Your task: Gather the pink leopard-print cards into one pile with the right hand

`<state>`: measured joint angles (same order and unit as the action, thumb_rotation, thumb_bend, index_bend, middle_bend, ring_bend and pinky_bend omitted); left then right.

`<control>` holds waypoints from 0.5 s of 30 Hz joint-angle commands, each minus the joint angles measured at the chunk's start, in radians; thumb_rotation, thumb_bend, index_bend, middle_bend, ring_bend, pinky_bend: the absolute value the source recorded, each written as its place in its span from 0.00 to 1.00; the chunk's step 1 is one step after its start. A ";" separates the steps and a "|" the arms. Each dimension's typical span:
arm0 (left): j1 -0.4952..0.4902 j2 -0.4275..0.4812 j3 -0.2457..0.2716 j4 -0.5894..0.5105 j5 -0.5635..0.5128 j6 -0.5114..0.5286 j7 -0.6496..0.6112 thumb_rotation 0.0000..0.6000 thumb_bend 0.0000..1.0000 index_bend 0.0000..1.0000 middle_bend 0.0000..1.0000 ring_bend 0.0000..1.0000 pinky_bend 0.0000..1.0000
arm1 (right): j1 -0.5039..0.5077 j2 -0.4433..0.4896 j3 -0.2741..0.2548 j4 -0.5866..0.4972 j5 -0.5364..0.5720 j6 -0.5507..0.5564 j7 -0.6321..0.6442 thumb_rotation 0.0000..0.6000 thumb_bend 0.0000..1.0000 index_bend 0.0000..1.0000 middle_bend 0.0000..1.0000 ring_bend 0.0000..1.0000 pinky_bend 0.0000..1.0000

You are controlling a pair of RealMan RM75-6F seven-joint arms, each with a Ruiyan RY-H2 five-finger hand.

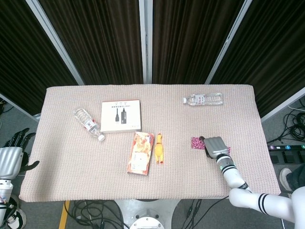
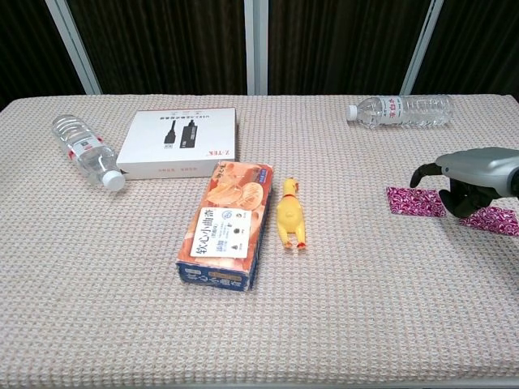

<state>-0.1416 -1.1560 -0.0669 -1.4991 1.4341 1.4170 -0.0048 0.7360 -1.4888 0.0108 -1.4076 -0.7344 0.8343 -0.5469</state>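
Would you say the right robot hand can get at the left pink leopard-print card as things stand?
Probably yes: the right robot hand hovers right beside the left pink leopard-print card, with nothing lying between them.

The worktop (image 2: 340, 308) has a pinkish woven cloth over it. On the left lies a clear water bottle (image 2: 85, 161) on its side, just beside a flat white box (image 2: 180, 143). In the middle lies a long orange snack box (image 2: 225, 224), with a yellow rubber chicken (image 2: 290, 215) close to its right side. Far back on the right lies another water bottle (image 2: 399, 111). Two pink leopard-print cards lie flat on the right: one card (image 2: 415, 202) and, near it, a second card (image 2: 491, 220).
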 commanded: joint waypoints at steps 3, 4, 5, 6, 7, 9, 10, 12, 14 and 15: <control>0.000 0.001 -0.002 0.001 -0.003 -0.001 -0.001 1.00 0.00 0.22 0.19 0.13 0.30 | 0.007 -0.010 -0.004 0.010 0.017 -0.011 -0.013 1.00 0.71 0.17 1.00 1.00 1.00; 0.000 0.001 -0.001 0.001 -0.004 -0.002 -0.001 1.00 0.00 0.22 0.19 0.13 0.30 | 0.008 -0.011 -0.006 0.011 0.021 -0.014 -0.017 1.00 0.71 0.17 1.00 1.00 1.00; 0.000 0.001 -0.001 0.002 -0.004 -0.002 -0.001 1.00 0.00 0.22 0.19 0.13 0.30 | 0.009 -0.012 -0.007 0.012 0.023 -0.015 -0.019 1.00 0.71 0.17 1.00 1.00 1.00; 0.000 0.001 0.000 0.003 -0.004 -0.002 -0.002 1.00 0.00 0.22 0.19 0.13 0.30 | 0.009 -0.013 -0.008 0.012 0.025 -0.015 -0.020 1.00 0.71 0.17 1.00 1.00 1.00; 0.000 0.000 0.000 0.004 -0.003 -0.003 -0.003 1.00 0.00 0.22 0.19 0.13 0.30 | 0.010 -0.015 -0.009 0.012 0.027 -0.015 -0.022 1.00 0.71 0.18 1.00 1.00 1.00; 0.000 -0.001 0.000 0.006 -0.004 -0.004 -0.003 1.00 0.00 0.22 0.19 0.13 0.30 | 0.010 -0.016 -0.011 0.012 0.029 -0.015 -0.024 1.00 0.71 0.19 1.00 1.00 1.00; 0.000 -0.002 0.000 0.007 -0.004 -0.004 -0.003 1.00 0.00 0.22 0.19 0.13 0.30 | 0.011 -0.016 -0.012 0.012 0.030 -0.015 -0.026 1.00 0.71 0.19 1.00 1.00 1.00; 0.000 -0.003 0.000 0.008 -0.005 -0.005 -0.003 1.00 0.00 0.22 0.19 0.13 0.30 | 0.012 -0.015 -0.014 0.011 0.034 -0.015 -0.029 1.00 0.71 0.19 1.00 1.00 1.00; 0.001 -0.003 0.000 0.009 -0.005 -0.003 -0.004 1.00 0.00 0.22 0.19 0.13 0.30 | 0.012 -0.013 -0.014 0.007 0.037 -0.014 -0.031 1.00 0.71 0.20 1.00 1.00 1.00; 0.001 -0.004 0.000 0.010 -0.005 -0.003 -0.005 1.00 0.00 0.22 0.19 0.13 0.30 | 0.013 -0.012 -0.016 0.005 0.038 -0.014 -0.032 1.00 0.71 0.20 1.00 1.00 1.00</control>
<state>-0.1404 -1.1596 -0.0670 -1.4895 1.4291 1.4144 -0.0092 0.7484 -1.5014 -0.0045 -1.4022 -0.6972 0.8202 -0.5786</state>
